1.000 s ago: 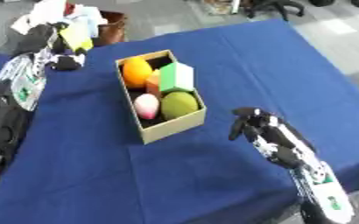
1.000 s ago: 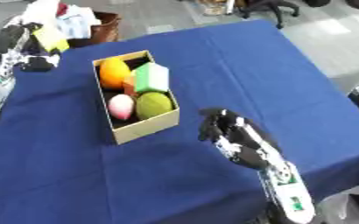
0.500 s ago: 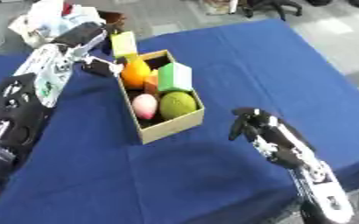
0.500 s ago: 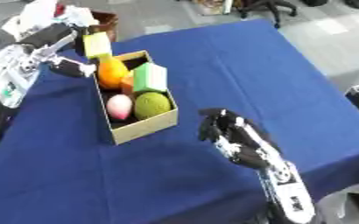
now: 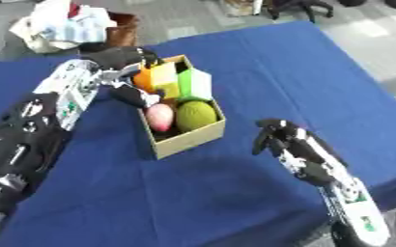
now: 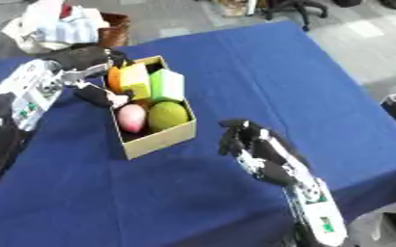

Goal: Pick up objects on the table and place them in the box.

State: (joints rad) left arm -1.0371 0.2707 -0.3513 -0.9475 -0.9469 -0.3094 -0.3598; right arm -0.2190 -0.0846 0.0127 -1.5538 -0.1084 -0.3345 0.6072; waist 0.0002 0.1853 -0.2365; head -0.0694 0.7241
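Right hand (image 5: 288, 143): seen at the lower right of the frame, over the blue tablecloth (image 5: 303, 72); its fingers are curled downward and nothing is held in them; it is kept well apart from the box.
Cardboard box (image 5: 190, 136): set on the cloth just left of centre, open at the top, its long side running from the near edge up toward the upper left.
Green round fruit (image 5: 196, 114): lodged in the near right part of the box.
Pink egg-shaped object (image 5: 159, 116): lodged beside the green fruit, at the near left of the box.
Light green block (image 5: 194, 83): stood in the far right part of the box, behind the green fruit.
Yellow block (image 5: 160, 79): held over the far left part of the box, touching the light green block; an orange object (image 6: 113, 78) is partly seen behind it.
Left hand (image 5: 123, 58): reached in from the left side of the frame to the far end of the box; its fingers are closed around the yellow block.
Bundle of white cloth (image 5: 59, 26): seen at the upper left of the frame, beyond the table.
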